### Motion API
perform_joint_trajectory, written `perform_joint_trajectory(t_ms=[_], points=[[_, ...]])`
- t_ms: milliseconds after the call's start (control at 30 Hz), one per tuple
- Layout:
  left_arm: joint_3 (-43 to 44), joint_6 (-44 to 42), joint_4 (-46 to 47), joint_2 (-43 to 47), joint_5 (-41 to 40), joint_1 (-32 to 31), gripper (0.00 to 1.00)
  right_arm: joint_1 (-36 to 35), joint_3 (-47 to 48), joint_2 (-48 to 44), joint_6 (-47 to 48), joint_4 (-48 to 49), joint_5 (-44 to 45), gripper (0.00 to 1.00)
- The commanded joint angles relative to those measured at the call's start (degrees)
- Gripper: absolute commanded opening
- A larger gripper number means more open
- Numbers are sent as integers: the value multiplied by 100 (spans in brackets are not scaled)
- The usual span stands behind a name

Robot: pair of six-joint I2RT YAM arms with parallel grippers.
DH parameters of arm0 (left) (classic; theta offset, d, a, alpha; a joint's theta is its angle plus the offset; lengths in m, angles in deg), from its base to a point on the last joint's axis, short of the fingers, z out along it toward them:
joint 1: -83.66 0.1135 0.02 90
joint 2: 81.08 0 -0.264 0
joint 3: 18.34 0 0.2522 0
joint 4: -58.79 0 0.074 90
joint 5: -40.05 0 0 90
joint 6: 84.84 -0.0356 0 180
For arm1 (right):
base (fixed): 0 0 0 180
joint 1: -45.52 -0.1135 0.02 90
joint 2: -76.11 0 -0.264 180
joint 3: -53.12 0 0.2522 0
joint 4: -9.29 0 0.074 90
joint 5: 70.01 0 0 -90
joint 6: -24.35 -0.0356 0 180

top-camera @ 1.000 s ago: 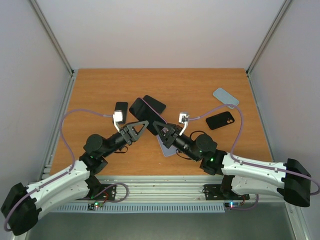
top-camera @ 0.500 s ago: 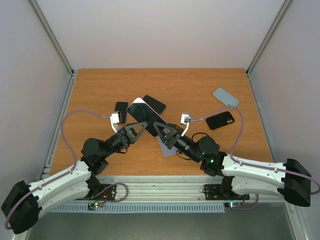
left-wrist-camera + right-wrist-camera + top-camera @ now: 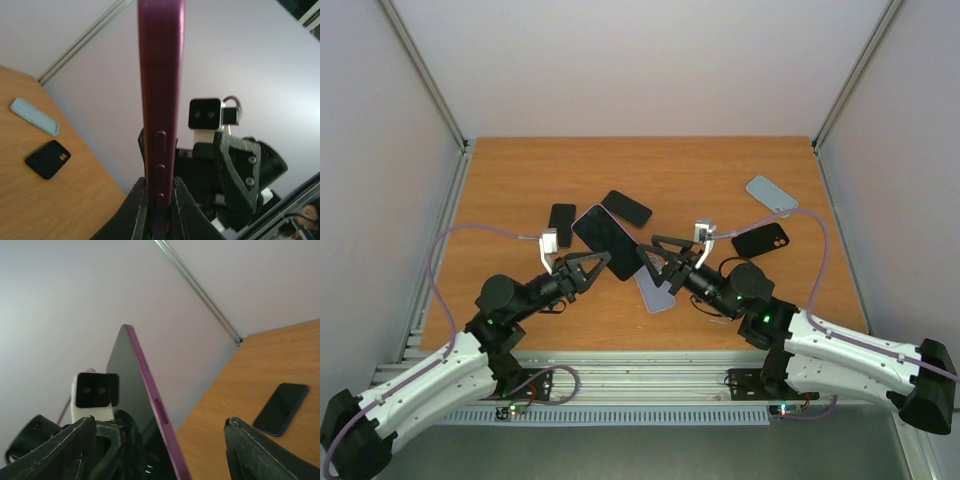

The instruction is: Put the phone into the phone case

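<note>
Phone (image 3: 160, 75), edge clamped in left end effector (image 3: 159, 189)

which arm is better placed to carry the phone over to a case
Left. The left gripper is shut on the phone, pinching its edge, while the right gripper stands open, gripping nothing.

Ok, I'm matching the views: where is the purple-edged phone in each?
Top external: phone mid-table, in the left end effector.
Left wrist: phone edge-on, vertical, centre.
Right wrist: phone left of centre, screen showing.
Shared: the wooden table. Top and left wrist also share the black case.
</note>
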Motion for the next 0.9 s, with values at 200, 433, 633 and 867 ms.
perform_joint_trajectory(t_ms=[200,433,633,867], points=[[995,-693,-1053,-176,1842,540,1,1104,1310,-538,1098,-3263,-2194,71],[1111,-655,-821,-462,2610,638,0,1174,1656,-410,1673,-4078,-3018,68],[1114,-613,-463,-575,2984,638,0,1170,1768,-37,1715,-4097,-3413,60],[1091,-565,-330,-682,3259,636,0,1173,1761,155,1689,-3826,-3917,53]])
